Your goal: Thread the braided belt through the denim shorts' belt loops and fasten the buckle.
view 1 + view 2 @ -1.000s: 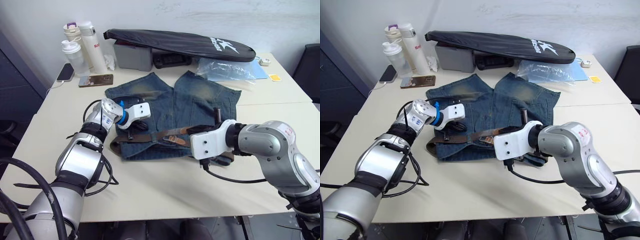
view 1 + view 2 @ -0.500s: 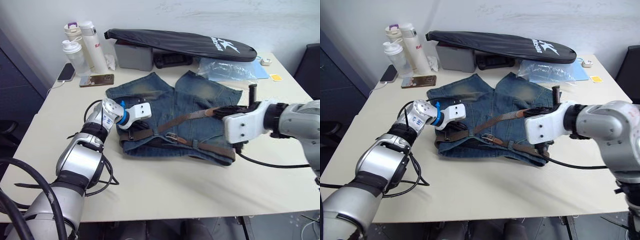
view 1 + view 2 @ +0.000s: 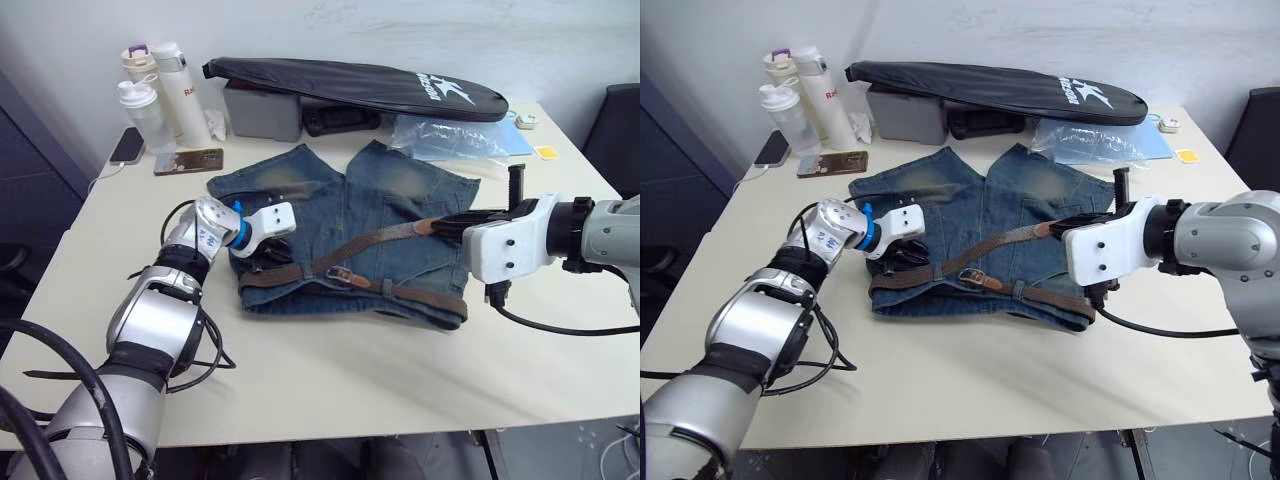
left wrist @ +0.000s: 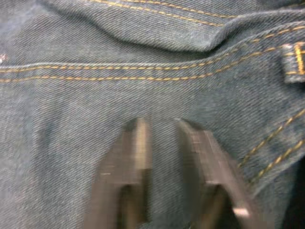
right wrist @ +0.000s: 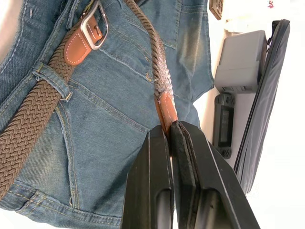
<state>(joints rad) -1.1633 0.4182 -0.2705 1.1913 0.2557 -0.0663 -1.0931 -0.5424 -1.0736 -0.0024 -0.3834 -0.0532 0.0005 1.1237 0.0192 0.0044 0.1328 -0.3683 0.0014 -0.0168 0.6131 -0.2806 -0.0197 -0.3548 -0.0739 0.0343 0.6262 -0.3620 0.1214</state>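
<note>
Clamped: right gripper (image 5: pixel 167 128) pinches the tan leather tip of the braided belt (image 3: pixel 372 240), held up over the shorts' right part. Left gripper (image 4: pixel 161 128) fingers slightly parted, pressing fabric near the waistband's left end. Denim shorts (image 3: pixel 330 205) flat on table (image 3: pixel 330 370). Belt runs along waistband, under a belt loop (image 5: pixel 51 79). Strap not yet through buckle (image 5: pixel 94 31).

one denim shorts (image 3: pixel 370 215), one braided belt (image 3: pixel 400 290), three bottles (image 3: pixel 160 90), two phones (image 3: pixel 188 160)
</note>
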